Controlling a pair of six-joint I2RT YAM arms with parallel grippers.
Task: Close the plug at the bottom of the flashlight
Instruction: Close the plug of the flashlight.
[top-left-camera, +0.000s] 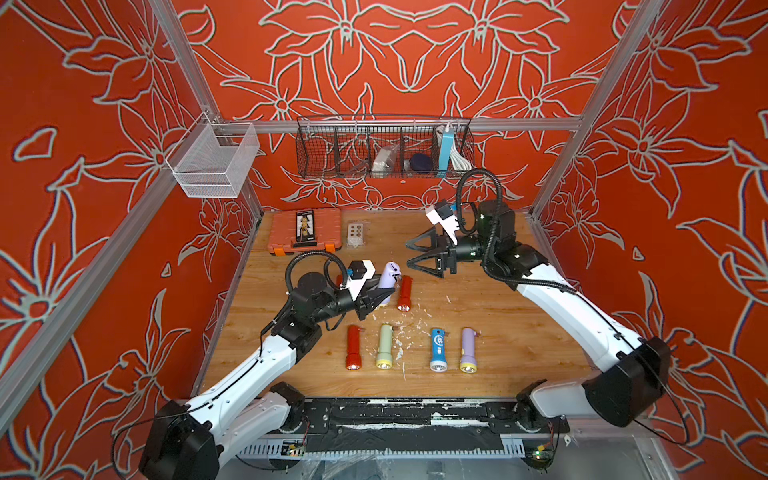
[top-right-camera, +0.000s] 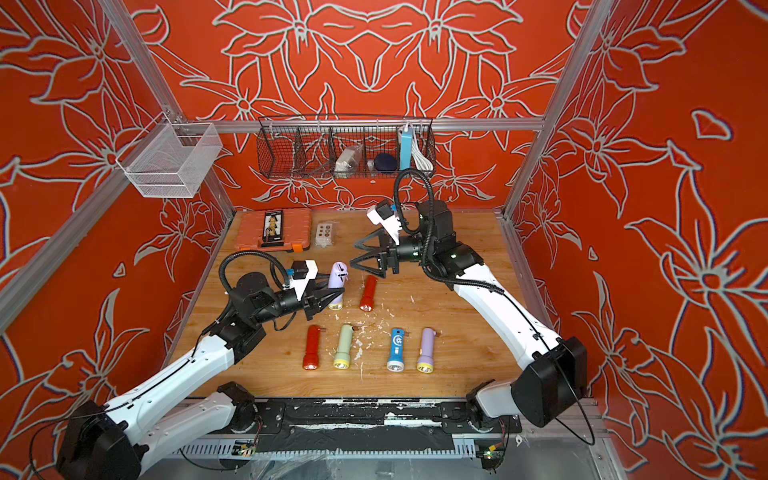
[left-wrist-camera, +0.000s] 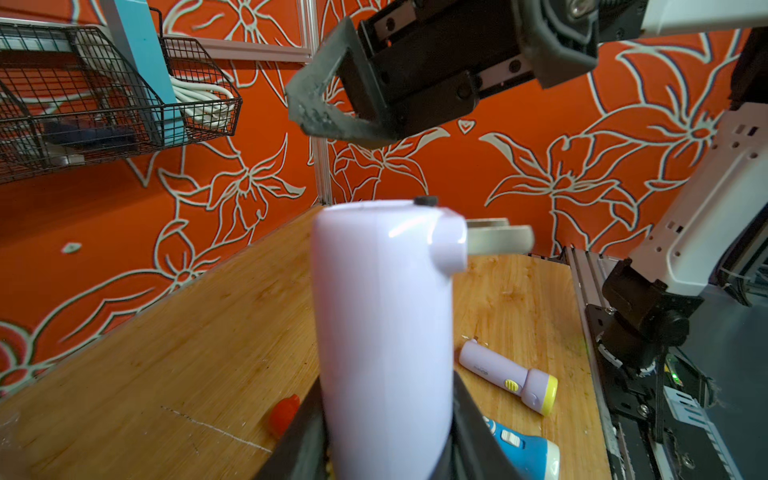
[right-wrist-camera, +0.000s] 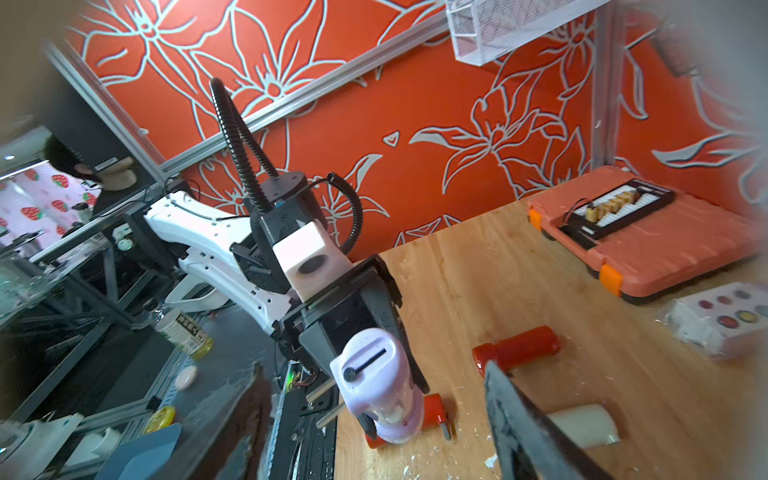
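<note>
Flashlight: the lavender flashlight (top-left-camera: 388, 281) is held upright in the air above the middle of the table (top-left-camera: 519, 332), lens end down, bottom end up.
Plug: its two metal prongs (left-wrist-camera: 498, 239) jut out sideways from a round hinge near the top, not yet folded in. The right wrist view shows a dark slot (right-wrist-camera: 370, 360) across the bottom face.
Handling: it looks light and stiff, with a smooth plastic shell that may slip or twist in a grip. The prongs should swing on the hinge.
Where to hold: keep the low grip on the body and push on the flat of the prongs near their tips.
Left gripper (top-left-camera: 379, 298): jaws clamped on the flashlight's lower body.
Right gripper (top-left-camera: 409, 256): jaws spread wide and empty, in the air above and beyond the flashlight, clear of it.
Nearby: a red flashlight (top-left-camera: 405, 293) lies just beside. Four more lie in a row nearer the arms' bases.
</note>
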